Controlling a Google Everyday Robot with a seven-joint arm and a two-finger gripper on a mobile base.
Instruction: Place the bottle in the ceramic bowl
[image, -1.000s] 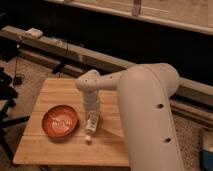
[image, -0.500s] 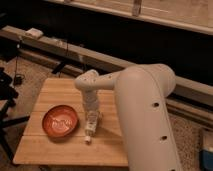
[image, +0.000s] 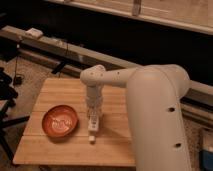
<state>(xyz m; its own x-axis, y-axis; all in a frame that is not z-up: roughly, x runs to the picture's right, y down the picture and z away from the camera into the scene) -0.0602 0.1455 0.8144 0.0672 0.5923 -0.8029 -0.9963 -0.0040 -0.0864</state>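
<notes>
Gripper (image: 93, 115) at the end of the single arm (image: 150, 100), pointed down at the wooden table (image: 55, 90). The bottle (image: 93, 128) shows only as a small white piece at the gripper's tip. The ceramic bowl (image: 45, 124) rests on the table beside the gripper, toward the left of the view. It is near the bottle but apart from it, and nothing lies in it.

Handling, as a judgement: the bottle is small and slim, so probably light and rigid. Its smooth, rounded sides would let it roll on the wood or slide in a loose hold. The soundest hold is across its narrow width, near mid-body rather than at the cap. The bowl is shallow and breakable, and the bottle is much shorter than the bowl is wide. The bottle therefore wants lowering in, not dropping.

The gripper is closed on the bottle, though the meeting of the two is a pale blur. The bottle hangs from the gripper. No label markings can be made out. The arm's bulk hides the table's far-right part and is itself cut off at the lower edge.
</notes>
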